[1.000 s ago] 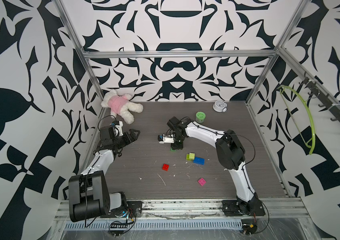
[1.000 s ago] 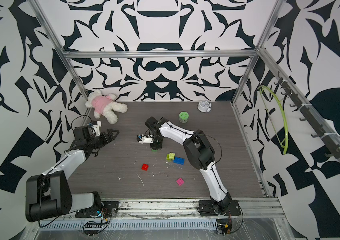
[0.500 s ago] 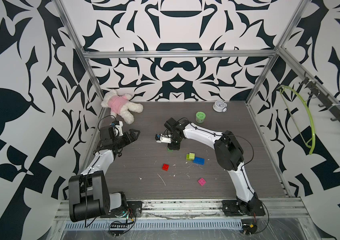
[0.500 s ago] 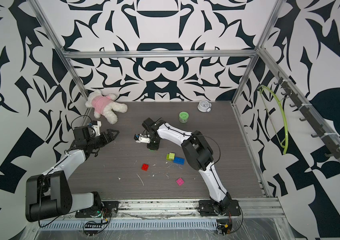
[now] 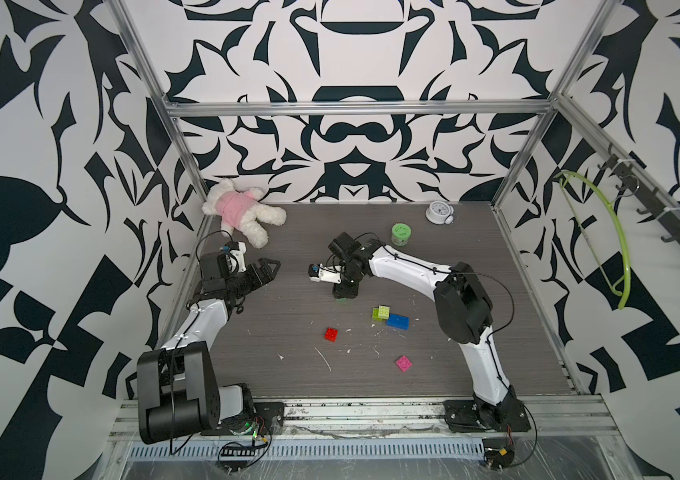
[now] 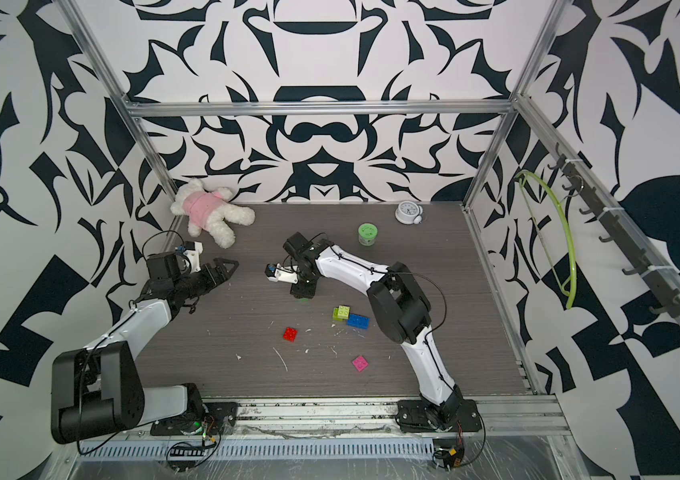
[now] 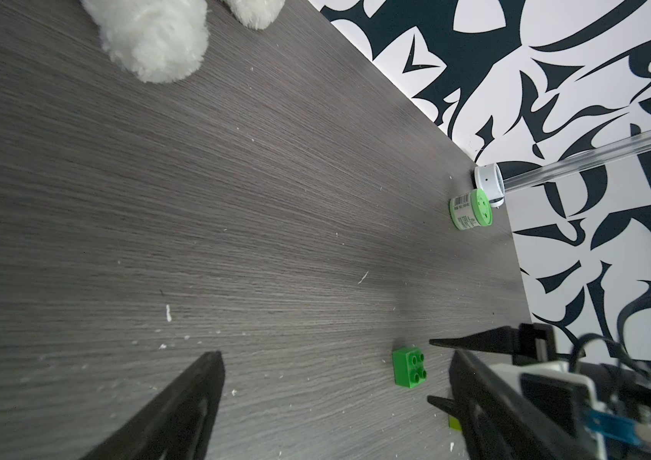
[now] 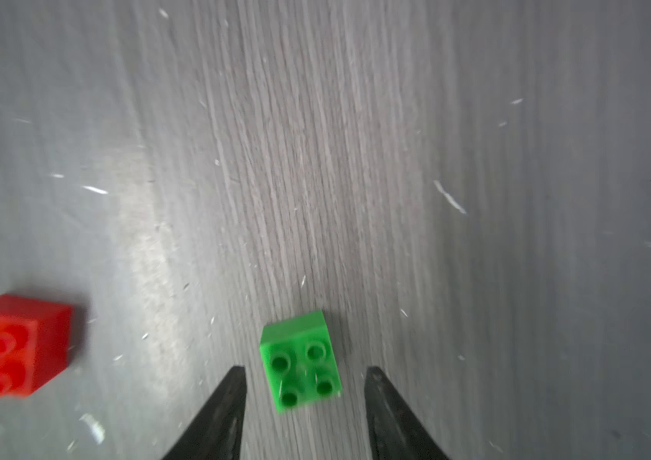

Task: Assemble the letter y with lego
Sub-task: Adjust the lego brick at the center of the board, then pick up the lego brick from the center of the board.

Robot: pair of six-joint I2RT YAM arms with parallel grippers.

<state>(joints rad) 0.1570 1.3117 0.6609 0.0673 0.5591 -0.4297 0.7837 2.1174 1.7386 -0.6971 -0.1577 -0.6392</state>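
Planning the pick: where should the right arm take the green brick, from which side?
Take the green brick across two opposite side walls, from above: it sits studs up, flat on the table, clear of the red brick. The right gripper straddles it, jaws open; the brick looks slightly skewed, so twist to square up.

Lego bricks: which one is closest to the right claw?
The green brick, sitting between the right gripper's parted fingers. Red, pink, blue and lime bricks lie farther away.
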